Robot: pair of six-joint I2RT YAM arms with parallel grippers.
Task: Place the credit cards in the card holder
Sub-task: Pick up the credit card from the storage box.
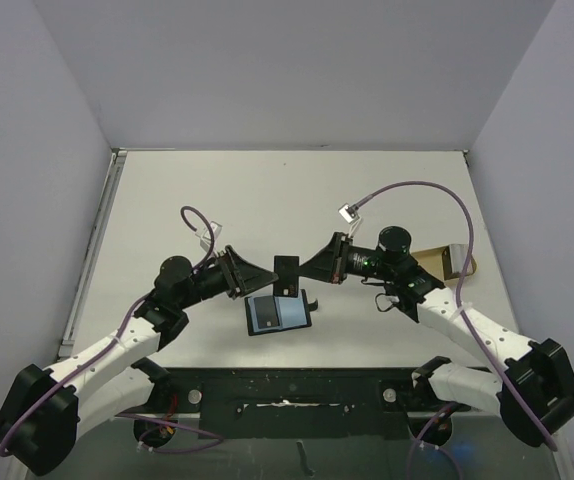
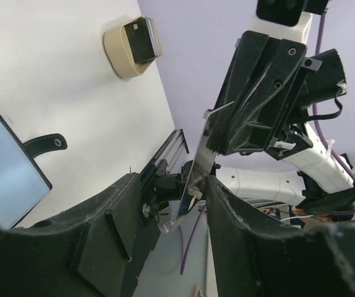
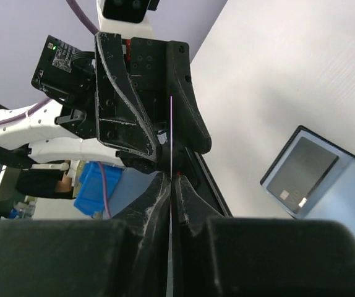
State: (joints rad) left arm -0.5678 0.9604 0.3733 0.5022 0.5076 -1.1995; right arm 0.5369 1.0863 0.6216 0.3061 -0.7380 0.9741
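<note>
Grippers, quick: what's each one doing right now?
Left gripper: open, fingers either side of the credit card.
Right gripper: shut on the credit card.

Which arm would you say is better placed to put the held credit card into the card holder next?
Left, probably: the right tool pinches the credit card near the open card holder, but the left tool stands open around that card to take it over.

At least three credit cards [image 1: 287, 267], one card holder [image 1: 296, 312], one tan tray [image 2: 119, 62], two arms [image 1: 117, 350]
</note>
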